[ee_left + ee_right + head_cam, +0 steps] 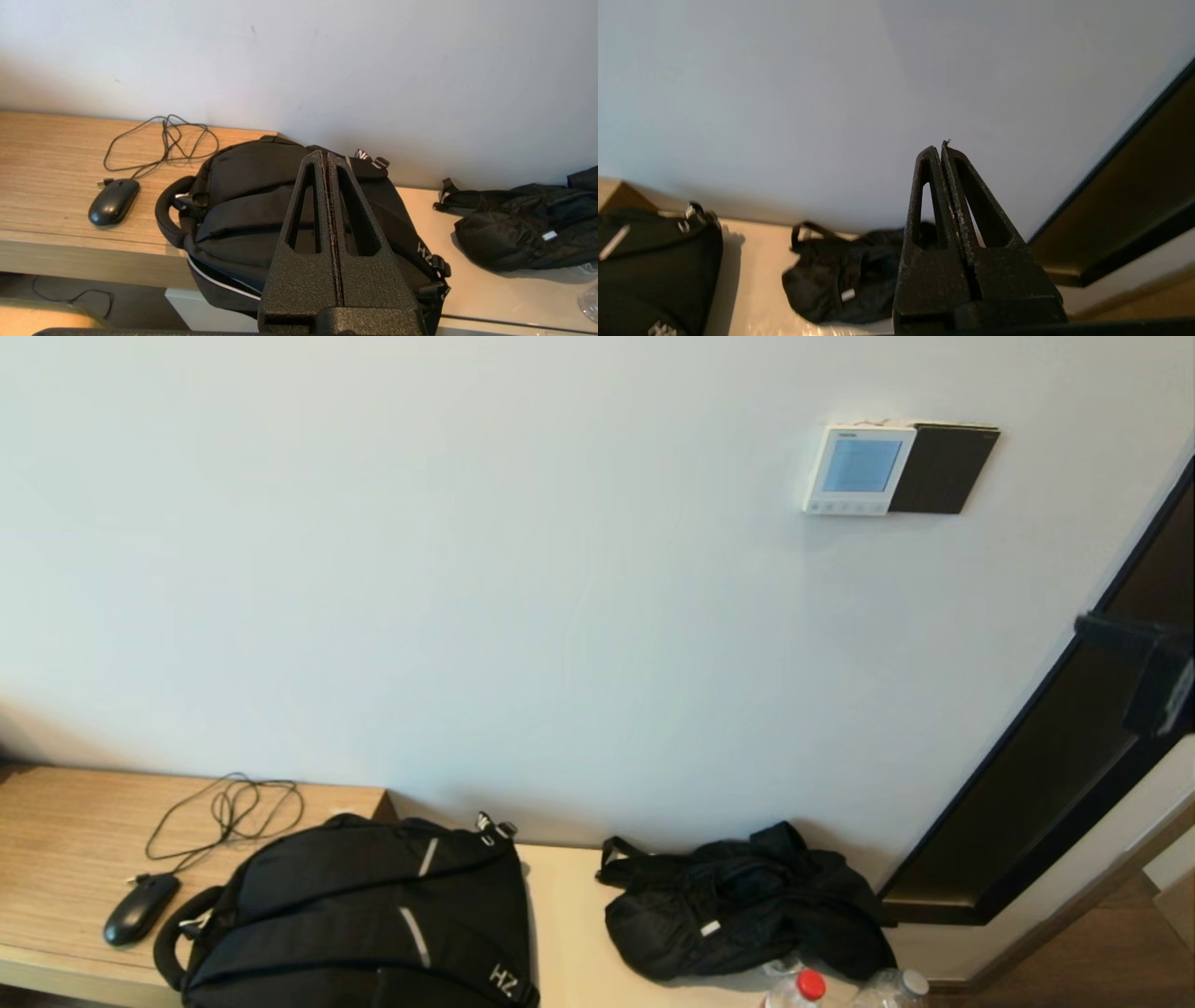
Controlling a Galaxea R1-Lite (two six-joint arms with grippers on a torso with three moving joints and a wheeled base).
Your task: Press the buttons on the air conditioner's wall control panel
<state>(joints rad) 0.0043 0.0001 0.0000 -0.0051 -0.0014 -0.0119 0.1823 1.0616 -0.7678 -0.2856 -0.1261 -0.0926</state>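
Observation:
The air conditioner's wall control panel point(859, 469) is a small white square with a pale blue screen, high on the wall at the right. Its row of tiny pale buttons point(845, 507) runs along its bottom edge. My right gripper point(1090, 628) shows at the head view's right edge, well below and to the right of the panel and apart from it. In the right wrist view the right gripper point(938, 149) is shut and empty, facing bare wall; the panel is out of that view. My left gripper point(324, 155) is shut and empty above a black backpack point(243, 205).
A dark brown-black plate point(945, 469) sits right beside the panel. A dark door frame point(1046, 784) slants at the right. On the bench point(65, 840) lie a mouse point(140, 907) with cable, the backpack point(364, 915), a black bag point(738, 915) and two bottles point(803, 987).

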